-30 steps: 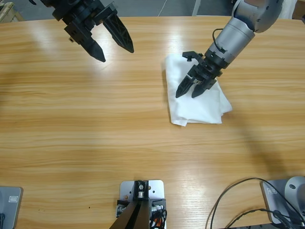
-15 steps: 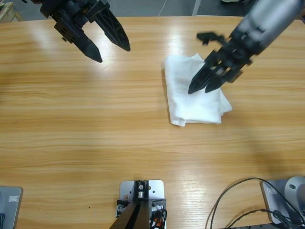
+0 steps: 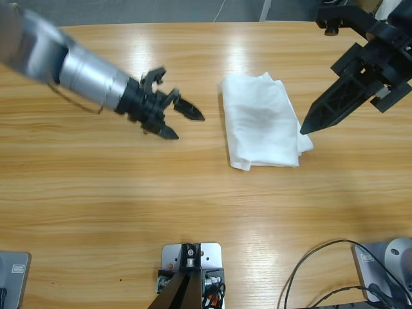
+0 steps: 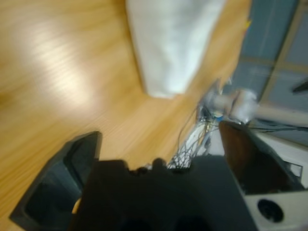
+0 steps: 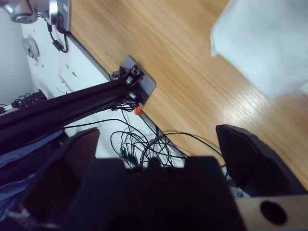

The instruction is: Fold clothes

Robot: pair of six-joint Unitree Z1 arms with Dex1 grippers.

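L gripper (image 3: 183,122) low at table's left-centre, jaws apart, holding nothing. R gripper (image 3: 308,123) raised at right edge, jaws spread, nothing held.

A long wooden table (image 3: 193,193) with glare patches, grey floor (image 3: 193,9) beyond its far edge

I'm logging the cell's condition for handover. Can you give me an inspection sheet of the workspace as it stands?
Surface: long wooden table, bare wood with glare patches.
Job's things: white T-shirt lying folded into a compact bundle, right of centre.
Clutter: nothing seen.
Grippers: left gripper open, over bare wood beside the shirt; right gripper open in its wrist view, at the shirt's right edge, holding nothing.
Cables: black cables at the near right corner.
Surroundings: grey floor beyond the far edge.
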